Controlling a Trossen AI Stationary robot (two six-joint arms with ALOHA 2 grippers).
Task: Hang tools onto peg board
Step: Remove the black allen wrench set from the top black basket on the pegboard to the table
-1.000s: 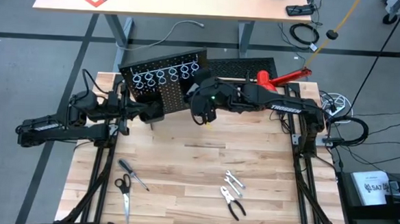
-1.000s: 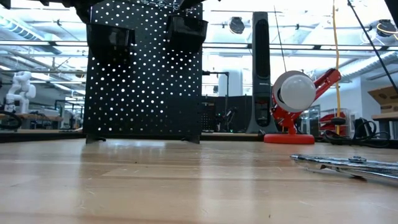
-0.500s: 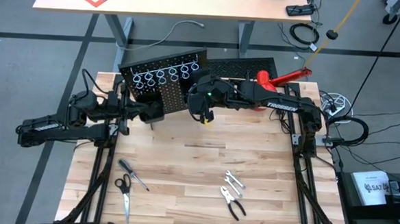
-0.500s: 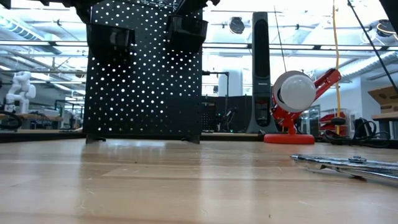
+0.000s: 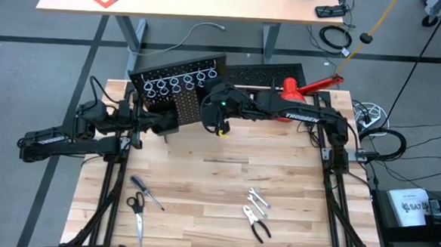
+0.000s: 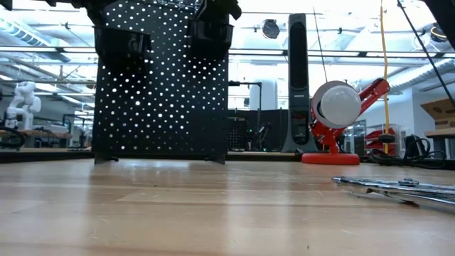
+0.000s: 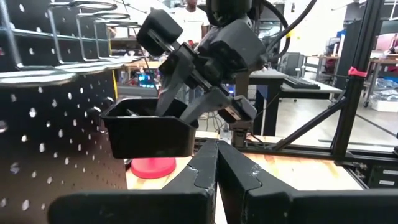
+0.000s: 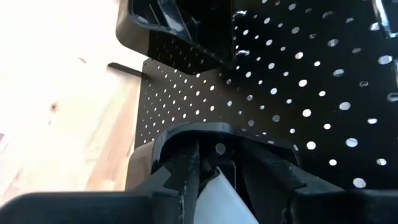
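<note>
Hand tools on wooden bench beneath—right tool, parted over a bin, could tip the peg board; left tool waits shut.

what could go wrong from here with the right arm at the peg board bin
1. The right gripper reaches into a black bin on the upright peg board, which stands free on the table; pushing could tip or slide it.
2. Its fingers stand partly apart; what they hold cannot be seen, and it could drop outside the bin.
3. The left gripper, shut, waits beside the board; the arms could collide.
</note>
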